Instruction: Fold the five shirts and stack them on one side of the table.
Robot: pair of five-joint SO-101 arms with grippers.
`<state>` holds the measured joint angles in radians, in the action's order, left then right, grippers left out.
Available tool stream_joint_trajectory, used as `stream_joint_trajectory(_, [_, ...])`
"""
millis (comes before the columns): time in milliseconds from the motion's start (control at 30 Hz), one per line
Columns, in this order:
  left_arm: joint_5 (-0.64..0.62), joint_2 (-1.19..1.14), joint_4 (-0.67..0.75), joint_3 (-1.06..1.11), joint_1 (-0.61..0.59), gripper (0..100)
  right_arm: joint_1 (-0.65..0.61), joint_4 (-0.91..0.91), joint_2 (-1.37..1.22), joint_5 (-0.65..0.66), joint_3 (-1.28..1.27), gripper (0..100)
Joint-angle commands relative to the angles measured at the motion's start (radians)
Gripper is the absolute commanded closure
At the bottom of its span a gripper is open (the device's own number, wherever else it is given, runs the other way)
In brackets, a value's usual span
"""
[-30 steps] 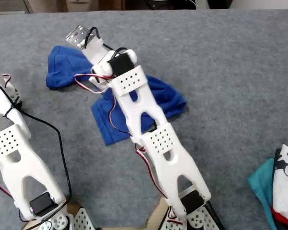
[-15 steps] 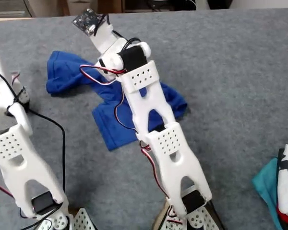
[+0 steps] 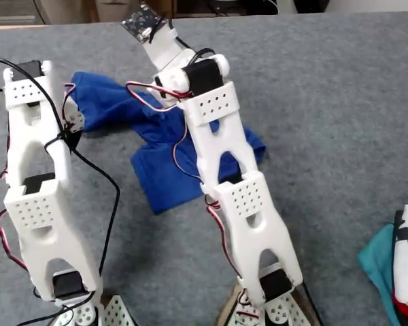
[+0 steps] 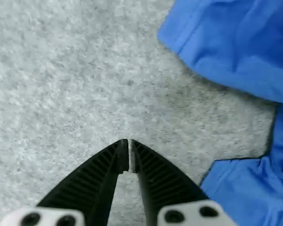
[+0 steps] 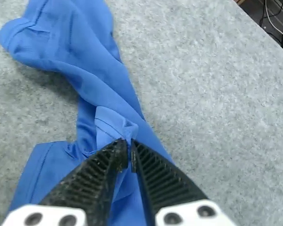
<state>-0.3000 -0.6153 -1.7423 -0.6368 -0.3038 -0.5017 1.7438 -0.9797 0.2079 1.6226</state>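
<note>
While right pincer [image 5: 130, 143] pinches blue shirt [image 5: 101, 87] | left pincer [image 4: 129, 145] closed, empty

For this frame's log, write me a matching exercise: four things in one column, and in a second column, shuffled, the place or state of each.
Things
1. left gripper
2. right gripper
3. blue shirt
4. pile of other shirts

Place or state
A. at the high view's right edge
B. shut, holding nothing, over bare grey table
C. shut on a raised fold of blue cloth
D. crumpled mid-table, partly under the right arm

Pairs: 1-B, 2-C, 3-D, 4-A
</note>
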Motion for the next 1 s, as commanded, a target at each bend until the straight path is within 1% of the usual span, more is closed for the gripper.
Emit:
stream_joint_trajectory(0, [-0.044, 0.061, -0.009, -0.094, -0.009, 86, 0.027, 0.005, 0.087, 0.006, 0.047, 99.3])
stream_joint_trajectory(67, [-0.068, 0.058, 0.003, -0.118, -0.038, 80, 0.03, 0.017, 0.088, 0.006, 0.047, 99.3])
stream_joint_trajectory(133, [-0.071, 0.041, 0.058, -0.118, -0.083, 77, 0.03, 0.032, 0.088, 0.006, 0.047, 99.3])
stream_joint_trajectory(233, [-0.069, -0.008, 0.137, -0.12, -0.144, 77, 0.03, 0.035, 0.088, 0.006, 0.047, 99.3])
stream_joint_trajectory(300, [-0.058, -0.053, 0.16, -0.129, -0.161, 77, 0.03, 0.035, 0.088, 0.005, 0.047, 99.3])
stream_joint_trajectory(333, [-0.032, -0.067, 0.163, -0.13, -0.163, 77, 0.03, 0.035, 0.087, 0.005, 0.047, 99.3])
stream_joint_trajectory(467, [0.038, -0.136, 0.157, -0.17, -0.115, 77, 0.03, 0.035, 0.085, 0.003, 0.047, 99.3])
stream_joint_trajectory(667, [0.037, -0.214, 0.161, -0.272, -0.041, 77, 0.028, 0.034, 0.084, 0.002, 0.039, 99.3])
stream_joint_trajectory(833, [0.035, -0.277, 0.161, -0.388, -0.038, 77, 0.025, 0.034, 0.082, 0.0, 0.039, 99.3])
stream_joint_trajectory(967, [0.038, -0.334, 0.161, -0.439, -0.04, 77, 0.027, 0.034, 0.082, 0.002, 0.039, 99.3])
